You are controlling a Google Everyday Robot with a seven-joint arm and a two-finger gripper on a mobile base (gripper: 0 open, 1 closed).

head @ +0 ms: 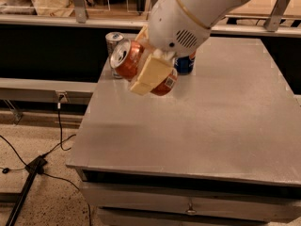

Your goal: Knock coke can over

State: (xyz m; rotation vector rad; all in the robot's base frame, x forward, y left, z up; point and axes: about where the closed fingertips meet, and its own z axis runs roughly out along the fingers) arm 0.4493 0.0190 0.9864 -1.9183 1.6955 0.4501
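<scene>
Camera view | hand [142, 64] is closed on coke can [126, 59] | can is held tilted within grip, above tabletop [202, 126]

A grey metal table [221, 126] with a drawer [155, 202] spreads beneath the hand [144, 68]. Speckled floor [51, 204] and black cables [59, 121] lie lower left of it.

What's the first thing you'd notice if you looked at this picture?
A big white robot arm swoops in from the top, and its gripper has its fingers squeezed on the red coke can, tipped sideways over the back left of the grey table. Behind it stand a silver can and a blue can, which is half hidden by the arm.
</scene>
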